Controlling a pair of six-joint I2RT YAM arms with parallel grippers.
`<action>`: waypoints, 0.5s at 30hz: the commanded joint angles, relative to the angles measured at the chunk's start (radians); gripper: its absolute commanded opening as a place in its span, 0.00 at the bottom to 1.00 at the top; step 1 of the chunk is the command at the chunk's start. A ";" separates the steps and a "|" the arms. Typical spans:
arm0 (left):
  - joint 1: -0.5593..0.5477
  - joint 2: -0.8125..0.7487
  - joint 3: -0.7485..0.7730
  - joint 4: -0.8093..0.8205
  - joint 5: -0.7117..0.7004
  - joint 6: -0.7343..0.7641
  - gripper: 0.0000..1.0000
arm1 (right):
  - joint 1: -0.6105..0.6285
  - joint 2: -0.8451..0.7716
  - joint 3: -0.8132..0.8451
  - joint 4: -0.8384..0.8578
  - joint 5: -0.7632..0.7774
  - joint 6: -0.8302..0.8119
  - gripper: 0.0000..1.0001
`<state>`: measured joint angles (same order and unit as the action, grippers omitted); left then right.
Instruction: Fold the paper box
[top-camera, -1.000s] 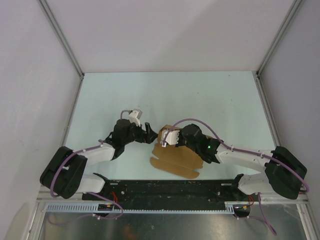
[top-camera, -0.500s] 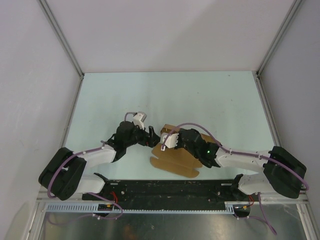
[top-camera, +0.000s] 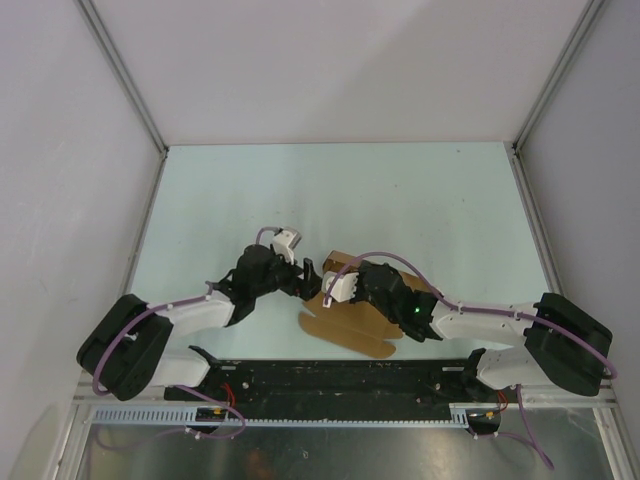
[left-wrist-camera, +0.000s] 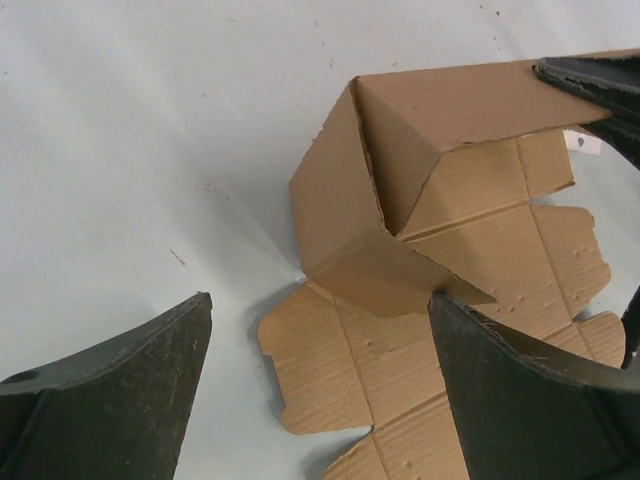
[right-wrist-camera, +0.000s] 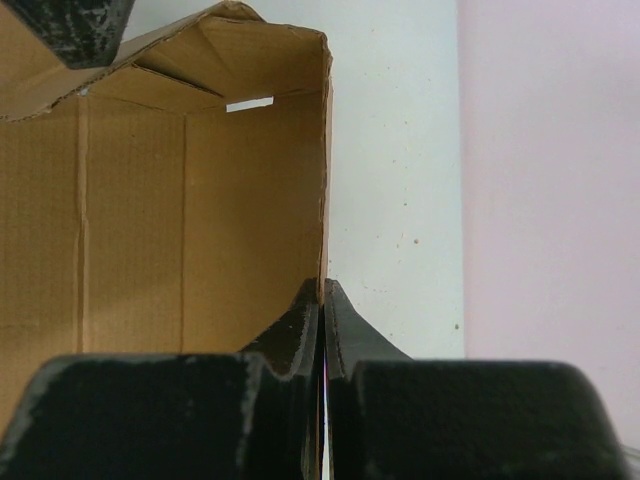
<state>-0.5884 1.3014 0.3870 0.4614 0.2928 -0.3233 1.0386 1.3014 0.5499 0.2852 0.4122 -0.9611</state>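
Pinching one raised wall of the box (right-wrist-camera: 180, 230), your right claw (right-wrist-camera: 322, 300) has both fingers (right-wrist-camera: 290, 335) pressed flat together on the card's edge. The brown panel stands upright just ahead of the tips and runs off to their left. Beyond it two more panels lean in and meet at a corner, with a small slot of light showing through near the top. The hollow they form shows only bare corrugated card with fold creases.

Your left claw (left-wrist-camera: 318, 300) is spread wide and grips nothing. The half-raised end of the box sits ahead of it, between the lines of the two fingers. One folded flap points toward the right-hand finger (left-wrist-camera: 520, 390), and you cannot tell from this view whether they touch. Flat panels with rounded tabs lie on the table (left-wrist-camera: 150, 120) under and ahead of that finger. The left-hand finger is well clear of the card, over bare table. At the far right of this view the other claw's dark finger sits on the top edge of the wall.

From above, the two claws face each other, nearly tip to tip, with the box's upright part between them and its flat sheet spread beneath your right claw, toward the arm bases
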 joint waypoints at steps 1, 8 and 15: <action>-0.022 -0.005 -0.002 0.037 -0.012 0.093 0.95 | 0.008 -0.007 -0.005 0.046 0.002 0.025 0.00; -0.034 0.027 -0.025 0.120 -0.055 0.138 0.95 | 0.012 0.006 -0.008 0.051 0.000 0.032 0.00; -0.048 0.062 -0.059 0.223 -0.058 0.150 0.95 | 0.020 0.030 -0.034 0.091 0.022 0.016 0.02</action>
<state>-0.6247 1.3495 0.3519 0.5747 0.2390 -0.2100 1.0462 1.3155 0.5343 0.3122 0.4164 -0.9520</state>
